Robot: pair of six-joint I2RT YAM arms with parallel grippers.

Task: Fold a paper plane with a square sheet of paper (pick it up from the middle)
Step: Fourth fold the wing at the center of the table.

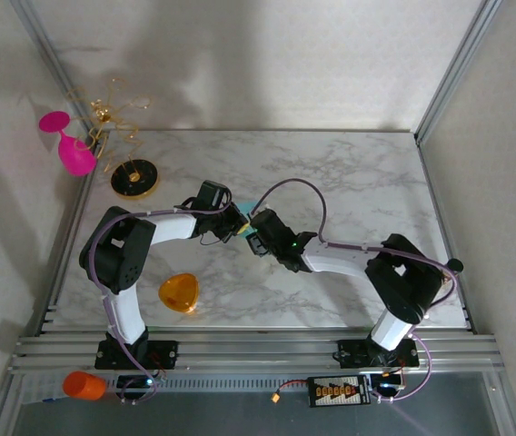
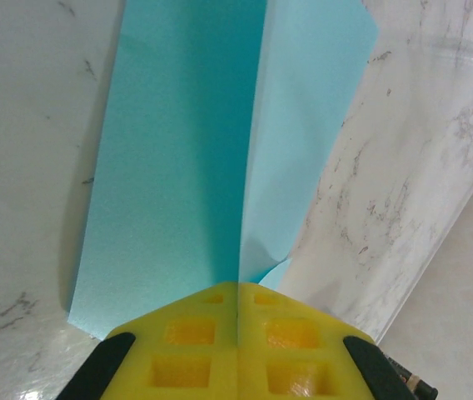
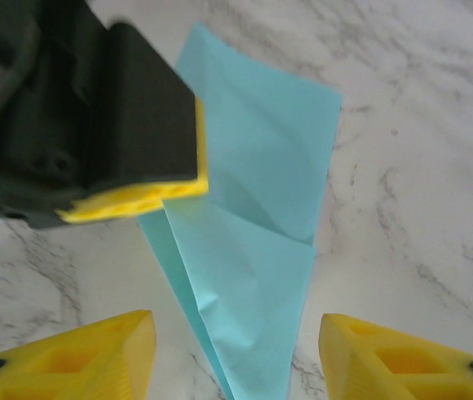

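One folded teal sheet [image 2: 178, 167] at the desk's [image 1: 349, 182] middle; my left gripper [image 2: 236, 304] pinches its crease; my right gripper [image 3: 236, 342] gapes, sheet's tip between its fingers [image 3: 95, 354].

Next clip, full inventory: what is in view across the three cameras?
paper sheet: one, teal-cyan, partly folded, mid-table
rounded-triangle piece: one, orange, near-left of table
stemmed glass: one, pink, far-left corner
wire ornament: one, gold on black round base, far-left of table
cup: one, orange, by left arm's base
electronics box: one, black with orange label, near rail
table: one, white marble
left pincer: yellow pads, shut on the paper sheet
right pincer: yellow pads, open by the paper
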